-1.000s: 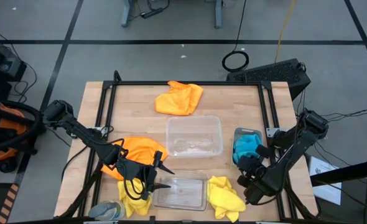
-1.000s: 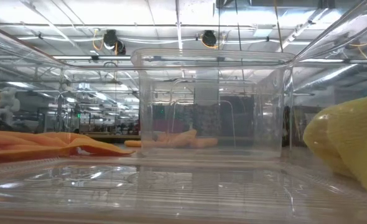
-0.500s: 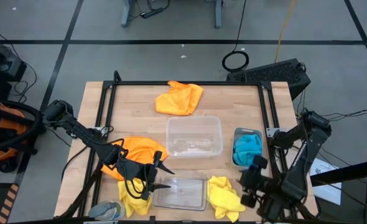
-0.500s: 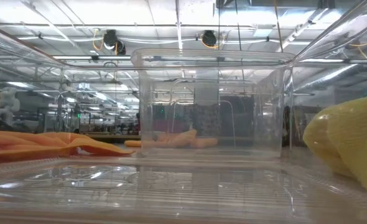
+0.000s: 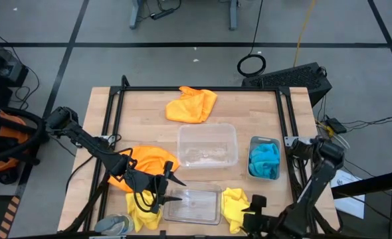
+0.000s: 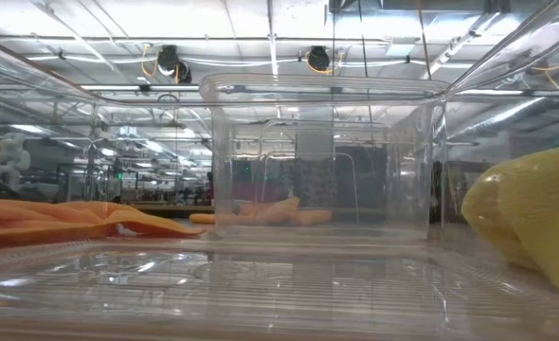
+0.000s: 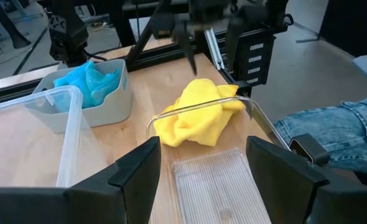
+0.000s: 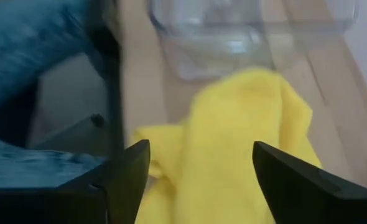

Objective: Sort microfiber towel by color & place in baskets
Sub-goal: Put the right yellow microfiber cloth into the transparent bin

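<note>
Your left gripper (image 5: 170,188) waits open beside the near tub (image 5: 192,206), between orange (image 5: 149,159) and yellow (image 5: 141,216) towels. Your right gripper (image 8: 199,168) stands open over the other yellow towel (image 5: 238,206) at the table's front edge (image 5: 183,234). Come straight down, pinch a high fold, lift clear. Room is tight: the tub wall sits just left, the blue-filled grey tub (image 5: 263,159) behind.

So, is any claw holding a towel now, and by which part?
No, nothing is held. The right claw stands open over the yellow towel; the left claw is open and empty.
</note>
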